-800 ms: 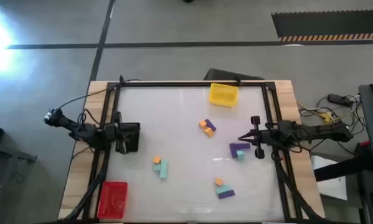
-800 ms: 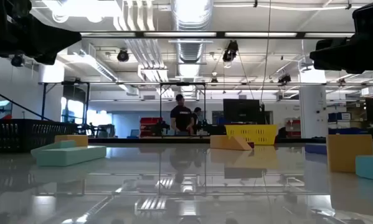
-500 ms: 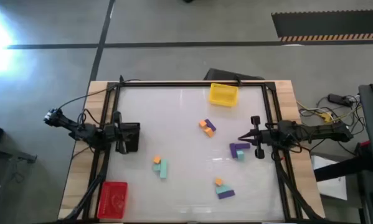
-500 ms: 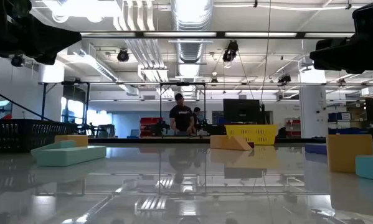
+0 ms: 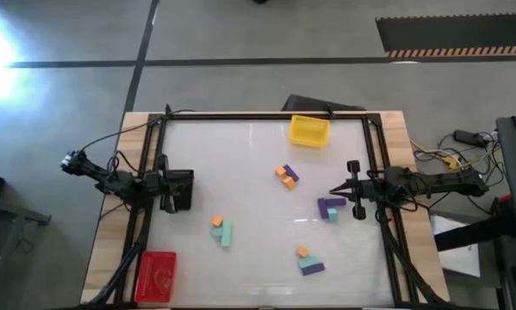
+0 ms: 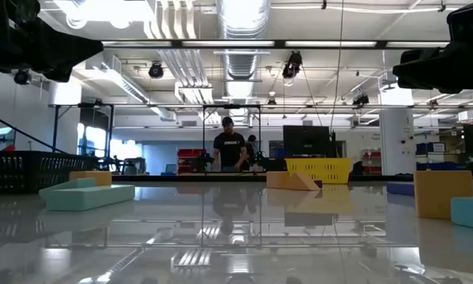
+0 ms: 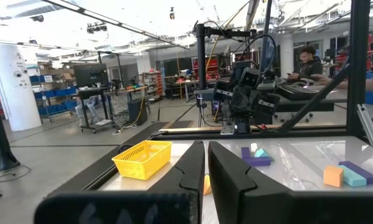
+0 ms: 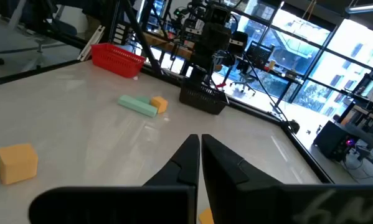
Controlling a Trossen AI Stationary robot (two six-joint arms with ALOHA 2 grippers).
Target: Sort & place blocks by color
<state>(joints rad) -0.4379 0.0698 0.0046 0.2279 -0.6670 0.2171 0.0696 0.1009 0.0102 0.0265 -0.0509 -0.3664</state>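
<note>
Right gripper clenched on nothing, poised at the right edge just beside the purple-and-teal cluster; judged the readier arm for a first pick, though fingers must part before any grasp. Left gripper likewise clenched and empty, parked at the left edge over the black tray, well apart from every block.

Table framed by rails, trays kept to the margins so the middle stays free for picking: yellow tray at the far edge, red tray at the near left corner, black tray at mid left. None seen to hold a block; sorting judged not yet begun.

Blocks scattered in four mixed groups across the middle and right: orange with purple near centre; purple with teal by the right gripper; orange with teal left of centre; orange, teal and purple near the front edge. Colours mingled in each group, hence separation needed piece by piece.
</note>
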